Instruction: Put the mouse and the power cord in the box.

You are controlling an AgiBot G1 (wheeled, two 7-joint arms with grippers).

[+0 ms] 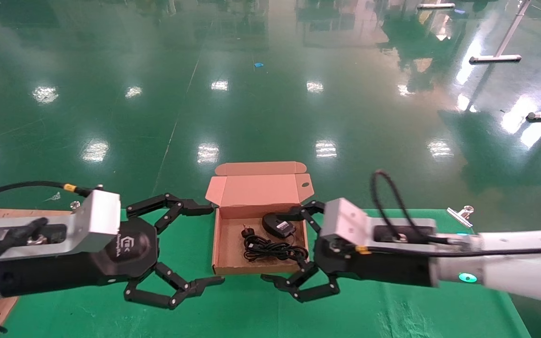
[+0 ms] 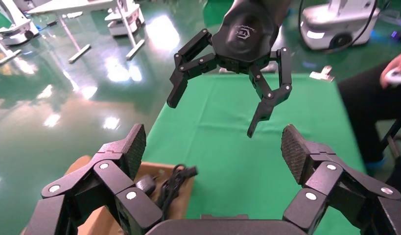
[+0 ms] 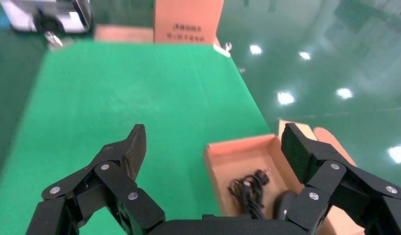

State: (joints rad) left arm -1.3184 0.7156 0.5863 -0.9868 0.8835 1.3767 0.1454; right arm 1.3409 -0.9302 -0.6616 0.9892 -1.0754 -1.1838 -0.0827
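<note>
Two grippers flank the box (image 1: 259, 230), both with jaws spread wide and gripping nothing. Left gripper (image 1: 204, 244) sits off the box's left wall, one jaw tip near the back-left corner, the other near the front-left corner. Right gripper (image 1: 282, 246) mirrors it on the right side: its upper jaw reaches over the right wall beside the mouse (image 1: 277, 225), its lower jaw tip sits past the front-right corner.

Mouse lies inside the box at the back right. Power cord (image 1: 270, 248), coiled black, lies inside too, in front of the mouse, plug end toward the back left. Lid flap (image 1: 258, 188) stands open behind the box, oval hole near its right edge.

Box sits at the far edge of the green surface (image 1: 392, 310), with the glossy green floor (image 1: 270, 94) beyond. Bare green surface lies open in front of both sets of jaws and out to the right. Metal clip (image 1: 460, 214) on the far right edge.

Writing: a logo on the left gripper's body, not readable. Printed lines on the upright carton (image 3: 188, 20) in the right wrist view, too small to read.
</note>
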